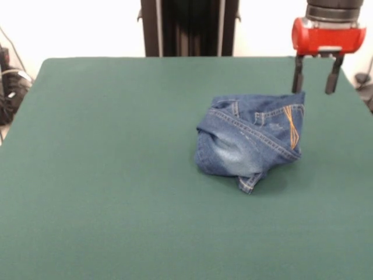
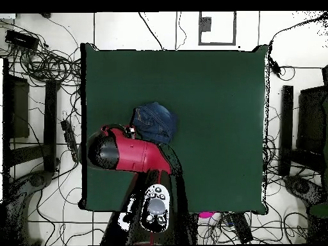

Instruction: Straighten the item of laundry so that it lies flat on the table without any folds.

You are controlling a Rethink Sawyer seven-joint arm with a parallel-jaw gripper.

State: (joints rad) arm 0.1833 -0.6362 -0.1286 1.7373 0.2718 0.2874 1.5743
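Green felt table point(image 1: 105, 175): blue denim jeans point(image 1: 250, 140) are bunched in a heap right of centre. Gripper point(image 1: 315, 90) is hung above the heap's far right edge, fingers point(image 1: 298, 76) parted, nothing held.

Overhead: red arm point(image 2: 131, 154) is stretched across the table's point(image 2: 218, 115) left part, ending beside the jeans point(image 2: 155, 122).
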